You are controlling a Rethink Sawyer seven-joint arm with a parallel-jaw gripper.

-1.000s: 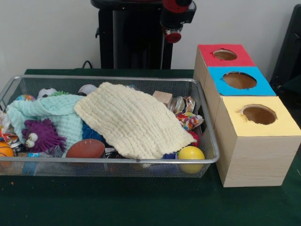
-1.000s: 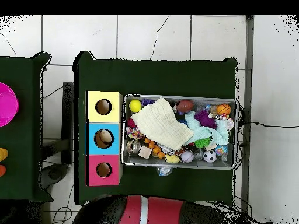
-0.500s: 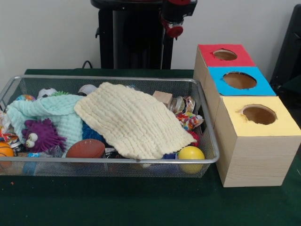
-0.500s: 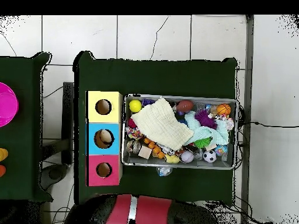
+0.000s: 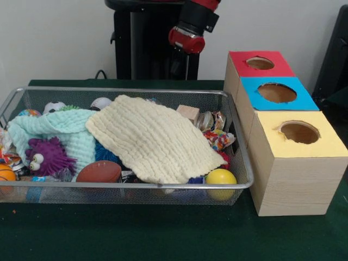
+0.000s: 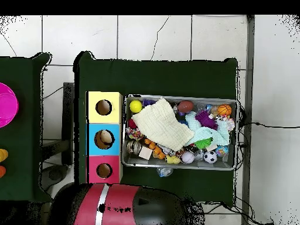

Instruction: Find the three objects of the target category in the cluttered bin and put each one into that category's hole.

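Note:
A wire bin (image 5: 130, 185) holds a jumble of toys under a cream cloth (image 5: 152, 138) and a mint cloth (image 5: 60, 128). Showing around them are a purple fuzzy toy (image 5: 46, 155), a brown football (image 5: 99, 171), a yellow ball (image 5: 221, 178), a wooden block (image 5: 188, 113) and an orange basketball (image 5: 5, 173). Beside the bin stand three boxes with holes: red (image 5: 239, 60), blue (image 5: 253, 89) and yellow (image 5: 272, 136). A red arm joint (image 5: 186, 35) with the gripper's dark fingers below it shows behind the bin. From above the arm (image 6: 117, 205) lies below the red box (image 6: 94, 161).
From above, the bin (image 6: 179, 167) sits right of the box row, and a pale object (image 6: 105, 138) lies in the blue box's hole. A second green table with a pink dish (image 6: 7, 104) stands at the left. Cables run on the tiled floor.
The arm has swung: in the front view its red joint moved left and lower; from above its red and black body grew and shifted left. Bin contents are unchanged.

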